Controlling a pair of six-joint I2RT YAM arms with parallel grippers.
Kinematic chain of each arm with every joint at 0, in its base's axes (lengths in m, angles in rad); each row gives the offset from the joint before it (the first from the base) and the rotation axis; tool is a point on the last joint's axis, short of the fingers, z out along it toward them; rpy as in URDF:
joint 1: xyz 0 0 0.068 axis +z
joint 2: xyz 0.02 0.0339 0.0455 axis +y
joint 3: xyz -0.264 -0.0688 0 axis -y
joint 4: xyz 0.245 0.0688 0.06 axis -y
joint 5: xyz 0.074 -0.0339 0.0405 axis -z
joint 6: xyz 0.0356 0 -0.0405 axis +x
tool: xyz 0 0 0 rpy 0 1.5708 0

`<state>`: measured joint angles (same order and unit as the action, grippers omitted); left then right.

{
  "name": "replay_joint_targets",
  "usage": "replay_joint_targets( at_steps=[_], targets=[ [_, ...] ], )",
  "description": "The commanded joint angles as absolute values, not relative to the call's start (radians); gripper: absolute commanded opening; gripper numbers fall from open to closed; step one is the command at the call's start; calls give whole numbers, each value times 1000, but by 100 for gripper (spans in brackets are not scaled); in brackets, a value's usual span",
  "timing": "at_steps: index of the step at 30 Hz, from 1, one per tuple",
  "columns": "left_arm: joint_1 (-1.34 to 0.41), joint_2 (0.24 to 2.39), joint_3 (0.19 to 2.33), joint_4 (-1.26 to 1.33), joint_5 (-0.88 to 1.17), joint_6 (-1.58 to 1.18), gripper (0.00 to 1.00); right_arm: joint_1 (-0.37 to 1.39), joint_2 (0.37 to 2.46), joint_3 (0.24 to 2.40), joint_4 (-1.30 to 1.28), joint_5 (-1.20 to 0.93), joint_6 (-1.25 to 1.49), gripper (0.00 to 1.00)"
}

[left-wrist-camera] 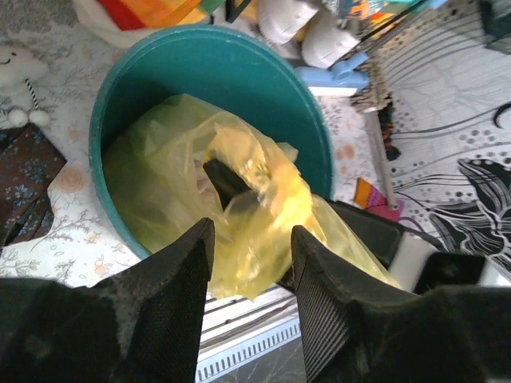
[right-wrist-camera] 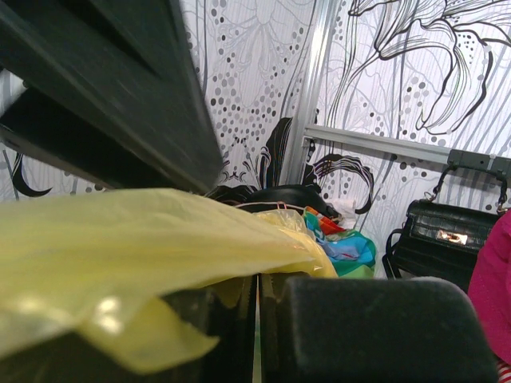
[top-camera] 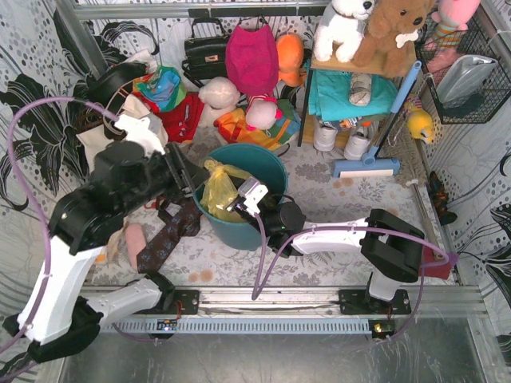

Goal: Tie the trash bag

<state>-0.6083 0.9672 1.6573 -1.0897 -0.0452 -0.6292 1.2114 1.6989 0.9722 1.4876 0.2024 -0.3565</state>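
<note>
Top view: a floral-print tabletop (top-camera: 335, 179) closed in by black-and-white flower wall panels (top-camera: 24, 96); the thin, translucent yellow plastic trash bag (top-camera: 219, 191) sits in the round teal plastic bin (top-camera: 271, 163) and is gathered up above its left side; my arms hide much of it. Left wrist: my left gripper (left-wrist-camera: 251, 235) stands partly open, with bag film beyond the gap. Right wrist: my right gripper (right-wrist-camera: 257, 319) is pressed together, yellow film running into its seam; the bin is hidden here.
</note>
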Motion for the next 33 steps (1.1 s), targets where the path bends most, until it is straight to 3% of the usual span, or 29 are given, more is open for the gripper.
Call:
replay_joint_targets(
  at_steps=[1,14,33],
  targets=[
    [-612,1009,1658,-1071,-105,-652,51,1211,1707,968,1475,189,-337,0],
    [-612,1112,1744,-1094,-261,-595,44,1211,1715,978,1468,181,-337,0],
    [-612,1124,1698,-1034,-128,-568,41,1211,1724,989,1462,179,-339,0]
  ],
)
